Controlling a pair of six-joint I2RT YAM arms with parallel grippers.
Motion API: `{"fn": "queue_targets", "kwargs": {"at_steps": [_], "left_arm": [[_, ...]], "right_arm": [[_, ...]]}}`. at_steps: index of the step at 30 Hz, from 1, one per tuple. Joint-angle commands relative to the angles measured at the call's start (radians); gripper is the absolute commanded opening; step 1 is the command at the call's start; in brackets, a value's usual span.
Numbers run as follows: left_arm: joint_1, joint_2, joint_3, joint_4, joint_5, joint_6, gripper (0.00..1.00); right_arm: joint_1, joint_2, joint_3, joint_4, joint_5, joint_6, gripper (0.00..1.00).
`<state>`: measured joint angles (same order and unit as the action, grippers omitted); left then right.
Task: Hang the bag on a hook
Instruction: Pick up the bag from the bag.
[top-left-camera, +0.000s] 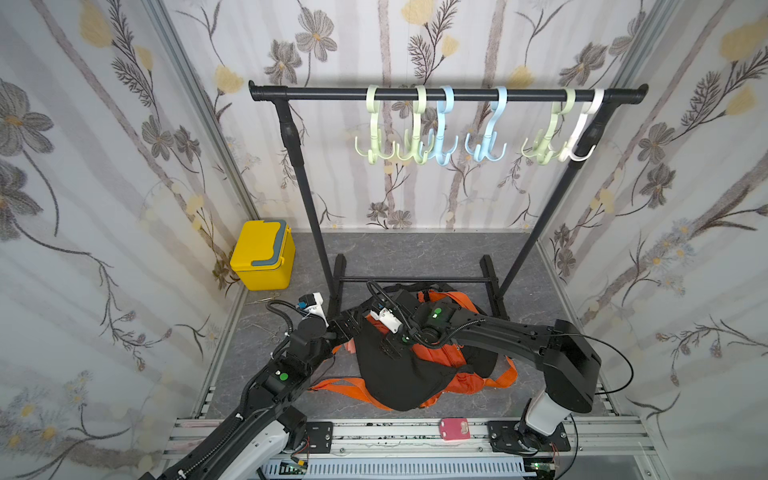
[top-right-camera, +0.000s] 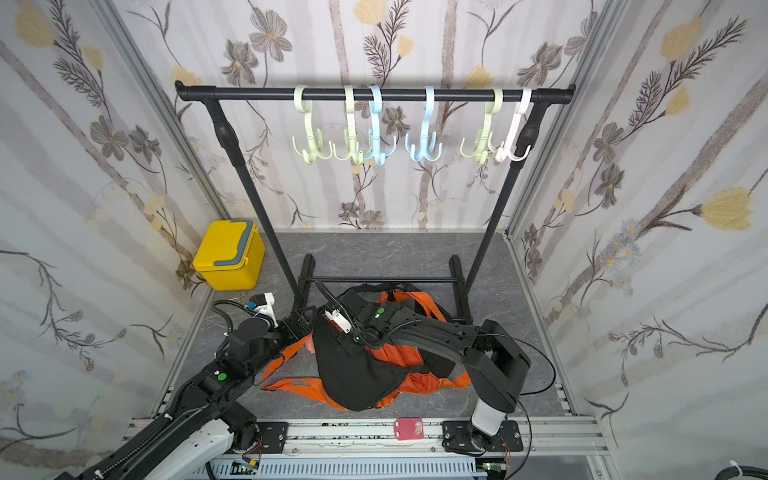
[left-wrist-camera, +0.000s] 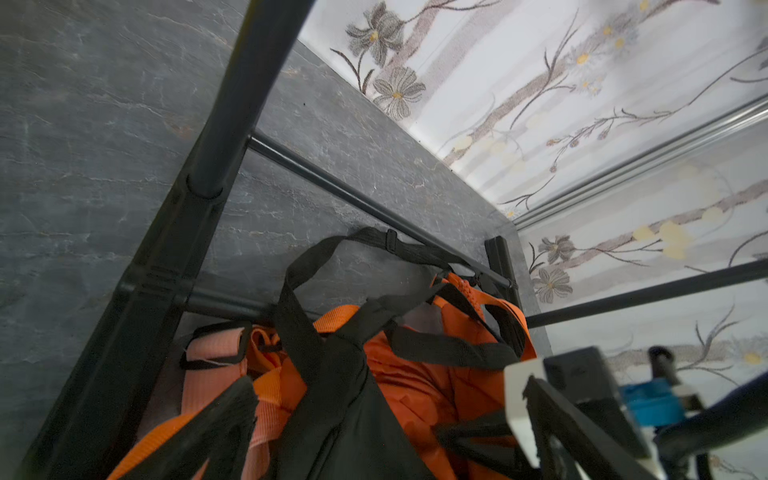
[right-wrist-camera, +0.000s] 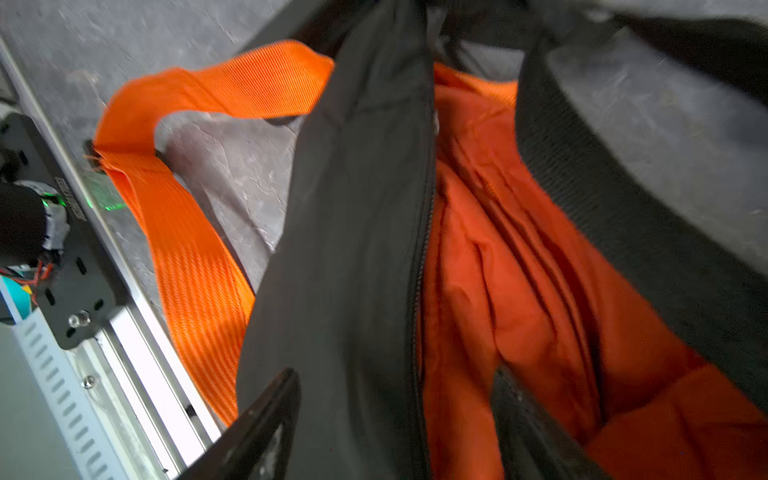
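1. Floral walls enclose a grey floor (top-left-camera: 415, 253); a black rack (top-left-camera: 449, 94) stands at the far side with six hooks (top-left-camera: 492, 124) on its top bar.
2. The bag (top-left-camera: 399, 374), black and orange, lies slumped on the floor just in front of the rack's base, no part of it on any hook.
3. Step in hand: the pick-up. My right gripper (right-wrist-camera: 399, 419) is over the bag's top, one finger on the black panel and one on the orange fabric; the jaws are part-way apart and I cannot tell whether they grip yet.
4. My left gripper (left-wrist-camera: 390, 419) is spread wide at the bag's left edge, holding nothing.
5. A black strap (left-wrist-camera: 365, 237) loops up at the far side of the bag.
6. Next move, as I judge it: pinch a strap or handle rather than loose fabric, then lift high enough to reach a hook.
7. Watch the orange straps (top-left-camera: 345, 384) trailing on the floor; they could snag the rack base.
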<state>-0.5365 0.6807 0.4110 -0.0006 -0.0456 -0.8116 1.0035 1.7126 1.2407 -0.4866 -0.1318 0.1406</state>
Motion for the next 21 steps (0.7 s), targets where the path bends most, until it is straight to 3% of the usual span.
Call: {"fn": "queue_targets", "kwargs": {"at_steps": [1, 4, 6, 8, 16, 21], "left_arm": [[0.065, 0.027, 0.011, 0.133, 0.168, 0.015, 1.00], [0.093, 0.030, 0.016, 0.135, 0.176, 0.019, 1.00], [0.111, 0.029, 0.014, 0.136, 0.172, 0.017, 1.00], [0.127, 0.029, 0.008, 0.134, 0.169, 0.013, 1.00], [0.140, -0.061, -0.022, 0.243, 0.285, 0.028, 1.00], [0.138, -0.126, 0.000, 0.293, 0.327, 0.066, 1.00]], "right_arm": [[-0.004, 0.044, 0.021, -0.005, -0.067, -0.073, 0.71], [-0.008, 0.071, 0.038, -0.016, -0.073, -0.090, 0.47], [-0.009, 0.072, 0.047, -0.014, -0.058, -0.091, 0.21], [-0.012, 0.072, 0.065, -0.018, -0.052, -0.091, 0.01], [-0.053, -0.061, 0.140, 0.029, -0.095, -0.072, 0.00], [-0.126, -0.250, 0.068, 0.207, -0.173, 0.005, 0.00]]}}
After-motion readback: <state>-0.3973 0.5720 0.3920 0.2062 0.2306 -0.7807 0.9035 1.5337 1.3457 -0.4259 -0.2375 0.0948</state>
